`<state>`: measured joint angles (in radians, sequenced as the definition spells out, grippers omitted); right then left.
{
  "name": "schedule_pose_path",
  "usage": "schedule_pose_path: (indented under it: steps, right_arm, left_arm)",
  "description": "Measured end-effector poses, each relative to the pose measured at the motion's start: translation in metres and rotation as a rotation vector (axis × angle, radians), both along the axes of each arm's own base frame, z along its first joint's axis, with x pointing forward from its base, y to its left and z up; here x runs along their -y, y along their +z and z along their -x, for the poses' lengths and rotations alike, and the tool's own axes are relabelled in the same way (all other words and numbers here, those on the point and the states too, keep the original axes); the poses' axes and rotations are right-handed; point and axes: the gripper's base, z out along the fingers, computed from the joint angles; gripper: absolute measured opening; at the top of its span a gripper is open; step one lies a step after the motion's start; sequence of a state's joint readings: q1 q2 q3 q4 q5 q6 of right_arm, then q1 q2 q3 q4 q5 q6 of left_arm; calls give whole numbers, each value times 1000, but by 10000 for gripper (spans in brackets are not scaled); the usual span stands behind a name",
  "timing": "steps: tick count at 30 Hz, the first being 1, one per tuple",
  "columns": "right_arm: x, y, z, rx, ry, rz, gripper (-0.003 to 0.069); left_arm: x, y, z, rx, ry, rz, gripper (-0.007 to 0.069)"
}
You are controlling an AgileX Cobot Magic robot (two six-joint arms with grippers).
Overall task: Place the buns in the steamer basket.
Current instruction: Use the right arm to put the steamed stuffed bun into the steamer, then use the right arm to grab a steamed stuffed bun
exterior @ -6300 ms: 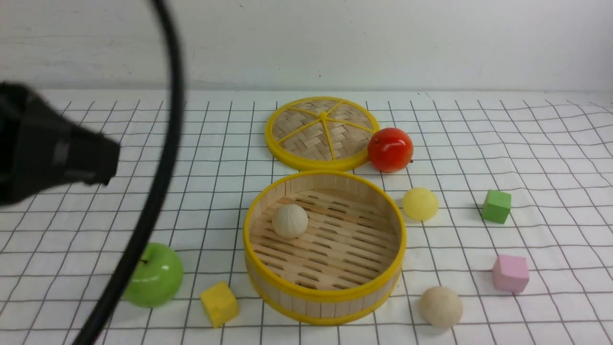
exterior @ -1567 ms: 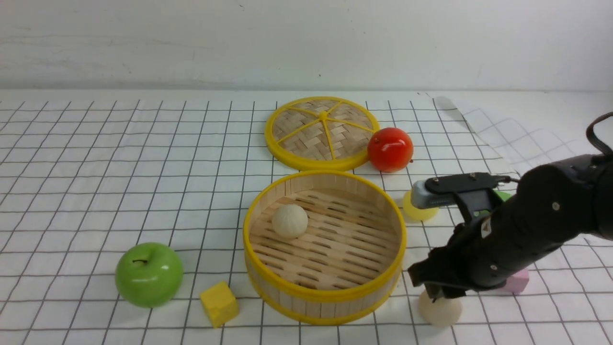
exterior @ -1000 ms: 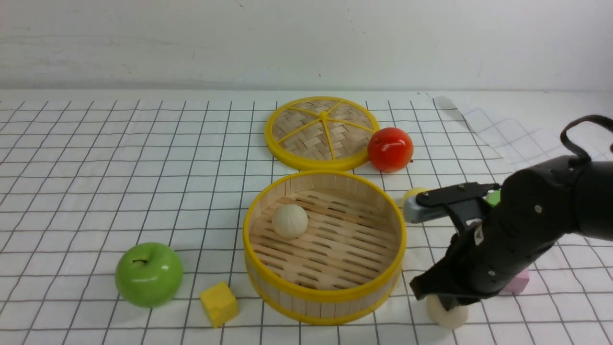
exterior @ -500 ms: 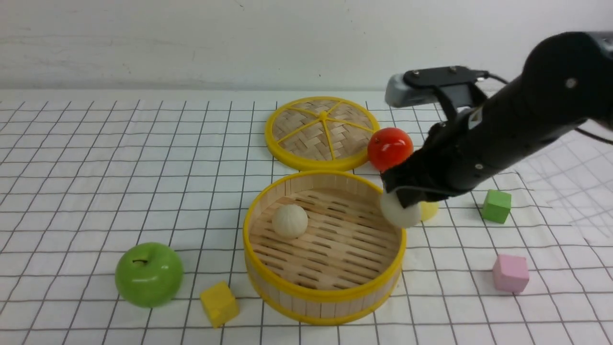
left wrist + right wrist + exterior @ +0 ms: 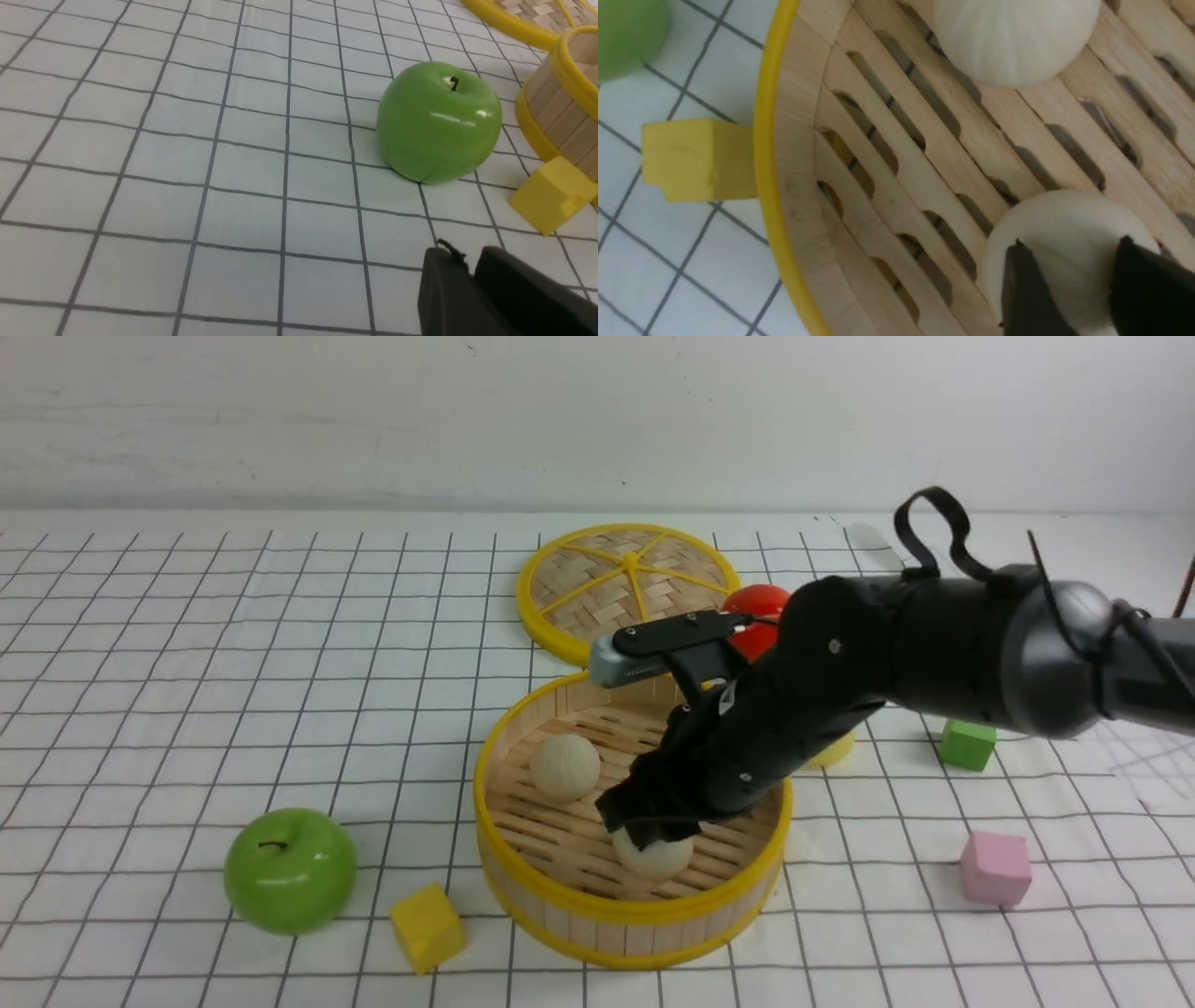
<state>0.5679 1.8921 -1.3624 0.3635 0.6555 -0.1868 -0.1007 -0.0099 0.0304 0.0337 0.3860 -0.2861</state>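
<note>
Cream-beige and matte, one bun (image 5: 565,766) sits in the bamboo steamer basket (image 5: 630,933), toward its left side. A second cream-beige bun (image 5: 1069,261) is on the slatted floor, partly covered by the right tool (image 5: 1071,242), whose dark, blurred fingers stand partly open over it. The right arm (image 5: 840,663) hides part of the basket's far rim and most of the pale yellow bun (image 5: 833,751), which lies outside on the table (image 5: 140,709). That arm also cuts across the red apple (image 5: 758,607) and overlaps the edge of the woven lid (image 5: 607,579). The left tool (image 5: 471,252), cropped and soft in its wrist view, shows fingertips very near each other; I cannot tell if they meet.
</note>
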Motion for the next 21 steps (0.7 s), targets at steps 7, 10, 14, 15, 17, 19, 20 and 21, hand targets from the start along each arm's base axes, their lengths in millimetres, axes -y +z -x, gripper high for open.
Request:
schedule_pose_path:
  steps: [7, 10, 14, 15, 17, 19, 20, 21]
  right_arm:
    - [24, 67, -10, 70, 29, 36, 478]
    - [45, 77, -24, 144, -12, 80, 491]
    - [93, 65, -57, 181, -145, 144, 494]
    - [98, 61, -60, 174, -161, 147, 493]
    - [109, 49, -70, 151, -205, 150, 482]
    - [118, 34, -79, 120, -239, 150, 461]
    - [118, 33, -79, 117, -242, 150, 459]
    - [121, 28, -82, 110, -251, 148, 447]
  left_arm:
    - [0, 0, 0, 0, 0, 0, 89]
    - [0, 0, 0, 0, 0, 0, 89]
    - [0, 0, 0, 0, 0, 0, 89]
    - [0, 0, 0, 0, 0, 0, 89]
    - [0, 0, 0, 0, 0, 0, 89]
    - [0, 0, 0, 0, 0, 0, 89]
    - [0, 0, 0, 0, 0, 0, 89]
    - [0, 0, 0, 0, 0, 0, 89]
